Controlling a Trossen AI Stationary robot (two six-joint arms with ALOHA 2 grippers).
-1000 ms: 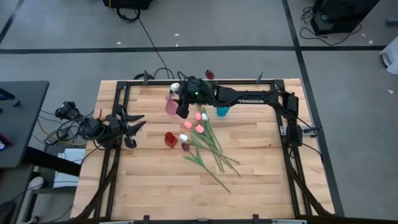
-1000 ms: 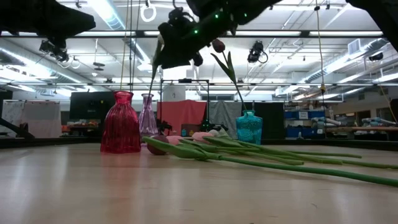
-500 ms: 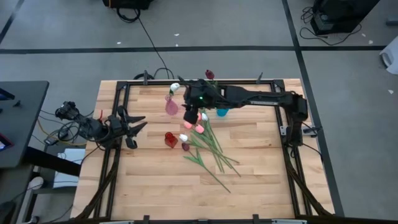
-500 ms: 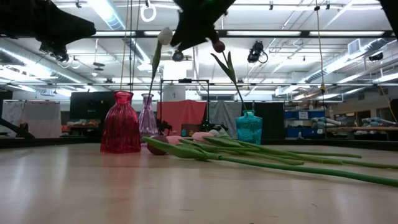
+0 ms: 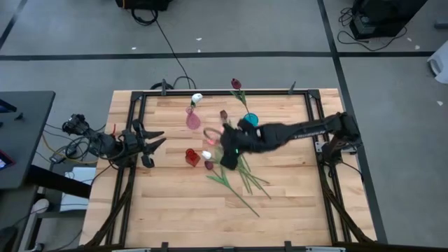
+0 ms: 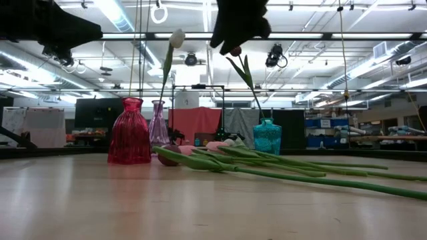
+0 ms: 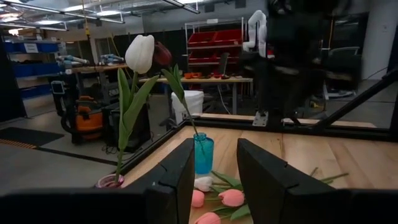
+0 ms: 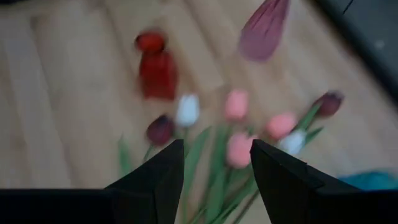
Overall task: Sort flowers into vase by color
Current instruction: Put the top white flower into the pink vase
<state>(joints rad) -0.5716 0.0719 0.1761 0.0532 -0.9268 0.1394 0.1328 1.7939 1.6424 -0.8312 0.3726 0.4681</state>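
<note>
1. My right pincer point(image 5: 225, 159) hovers over the loose flowers point(image 5: 234, 168) at mid-desk point(image 5: 294, 203), fingers point(image 8: 280, 180) spread and empty.
2. A white tulip point(image 5: 197, 98) stands in the pink vase point(image 5: 192, 120); a maroon one point(image 5: 236, 84) stands in the teal vase point(image 5: 250, 120).
3. My left pincer point(image 5: 155, 137) waits open at the desk's left edge.

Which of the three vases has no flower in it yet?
The red vase. The pink vase holds a white tulip and the blue vase a maroon tulip.
</note>
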